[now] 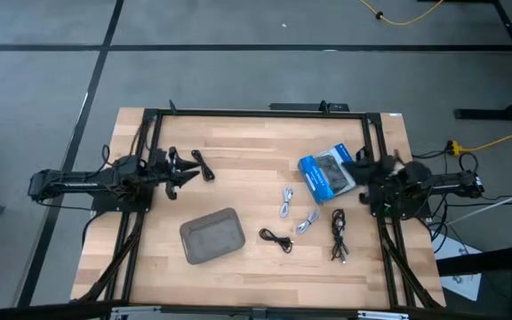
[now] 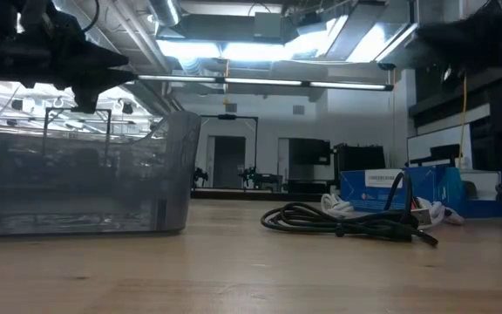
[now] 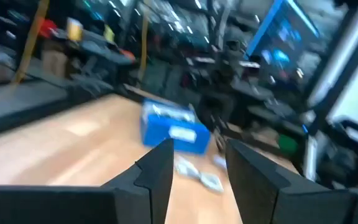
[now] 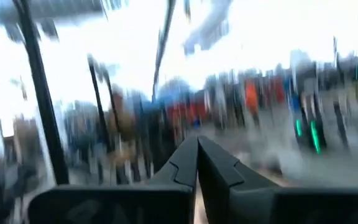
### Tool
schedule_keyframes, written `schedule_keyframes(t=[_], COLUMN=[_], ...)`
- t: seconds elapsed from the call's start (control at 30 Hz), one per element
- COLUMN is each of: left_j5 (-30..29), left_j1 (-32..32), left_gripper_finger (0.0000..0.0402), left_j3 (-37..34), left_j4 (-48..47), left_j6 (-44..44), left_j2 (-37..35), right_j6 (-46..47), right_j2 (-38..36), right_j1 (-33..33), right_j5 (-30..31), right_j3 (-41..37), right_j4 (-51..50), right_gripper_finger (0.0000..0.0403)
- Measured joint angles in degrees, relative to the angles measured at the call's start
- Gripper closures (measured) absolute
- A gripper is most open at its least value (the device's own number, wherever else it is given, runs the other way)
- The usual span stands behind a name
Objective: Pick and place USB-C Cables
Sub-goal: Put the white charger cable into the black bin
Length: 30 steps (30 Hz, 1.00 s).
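Observation:
The high view shows several short bundled cables on the wooden table. One black cable (image 1: 203, 166) lies just past my left gripper's fingertips. Another black cable (image 1: 276, 238) lies near the grey tray (image 1: 212, 236), and a third (image 1: 339, 236) near the right side. Two white cables (image 1: 287, 203) (image 1: 307, 222) lie mid-table. My left gripper (image 1: 185, 174) (image 3: 197, 158) is open and empty, raised over the table's left part (image 2: 77, 61). My right gripper (image 1: 364, 180) (image 4: 197, 144) is shut and empty, at the right edge beside the blue packet (image 1: 327, 173).
The blue packet (image 2: 390, 187) lies flat at the right, towards the far edge. The grey tray (image 2: 77, 174) rests on its base near the front left. Dark frame bars (image 1: 238, 113) run along the table's far, left and right edges. Bare wood lies between the left gripper and the white cables.

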Motion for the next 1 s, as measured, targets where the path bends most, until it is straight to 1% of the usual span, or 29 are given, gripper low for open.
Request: schedule_keyframes(t=[0.1, 0.17, 0.2, 0.23, 0.27, 0.33, 0.37, 0.43, 0.5, 0.57, 0.63, 0.67, 0.73, 0.77, 0.83, 0.87, 0.9, 1.0], left_j5=[-2.14, -2.04, -2.04, -2.07, -2.15, -2.2, -2.2, -2.22, -2.22, -2.22, -2.22, -2.22, -2.22, -2.22, -2.22, -2.22, -2.22, -2.24], left_j1=[0.0, 0.0, -0.02, 0.0, -0.01, 0.0, 0.0, 0.0, 0.0, 0.0, -0.01, -0.01, -0.02, 0.0, 0.0, 0.0, -0.01, -0.02], left_gripper_finger=[0.0262, 0.0262, 0.0262, 0.0262, 0.0262, 0.0262, 0.0262, 0.0262, 0.0262, 0.0262, 0.0262, 0.0262, 0.0262, 0.0262, 0.0262, 0.0262, 0.0262, 0.0262], left_j3=[0.0, 0.0, 0.0, 0.0, 0.0, 0.0, 0.0, 0.0, 0.0, 0.0, 0.0, 0.0, 0.0, 0.0, 0.0, 0.0, -0.01, -0.02], left_j4=[4.22, 6.39, 7.15, 7.77, 8.1, 8.05, 8.05, 8.05, 8.05, 8.03, 7.82, 7.59, 7.09, 6.92, 6.5, 5.89, 5.08, 3.75], left_j6=[0.62, 2.43, 3.22, 3.9, 4.06, 4.07, 4.09, 4.08, 4.06, 4.04, 4.05, 4.04, 4.08, 4.08, 4.08, 4.08, 4.1, 4.06], left_j2=[0.0, -0.02, -0.01, -0.01, -0.02, 0.0, 0.0, -0.02, -0.02, -0.02, -0.01, -0.02, 0.0, -0.02, -0.02, -0.02, -0.01, -0.02], right_j6=[-6.96, -12.96, -15.93, -18.32, -20.13, -22.75, -23.26, -23.34, -21.76, -15.43, -5.31, 0.77, 13.44, 19.7, 31.08, 36.02, 40.15, 53.28], right_j2=[1.35, 3.31, 4.57, 6.0, 7.46, 11.24, 13.55, 18.49, 23.35, 27.79, 32.36, 34.51, 39.1, 41.27, 45.19, 47.12, 48.92, 53.73], right_j1=[0.0, 0.0, 0.0, 0.0, 0.0, -0.02, -0.09, -0.44, -0.92, -1.38, -1.67, -1.66, -1.62, -1.6, -0.97, -0.14, 0.98, 4.92], right_j5=[0.04, -0.69, -1.61, -2.66, -3.67, -4.02, -3.19, 1.08, 6.95, 10.84, 11.24, 10.08, 5.09, 1.07, -7.11, -10.63, -12.53, -13.4], right_j3=[0.04, 0.13, 0.43, 1.12, 2.23, 5.4, 7.27, 11.71, 17.34, 23.58, 30.08, 32.87, 37.61, 39.5, 41.85, 42.55, 42.93, 43.37], right_j4=[15.48, 26.75, 30.86, 33.15, 33.41, 31.39, 29.61, 22.83, 11.26, -4.7, -21.98, -30.02, -44.02, -50.0, -58.68, -61.49, -63.18, -65.24], right_gripper_finger=[0.0386, 0.0386, 0.0386, 0.0386, 0.0386, 0.0386, 0.0386, 0.0386, 0.0386, 0.0386, 0.0386, 0.0386, 0.0386, 0.0386, 0.0386, 0.0386, 0.0386, 0.0386])
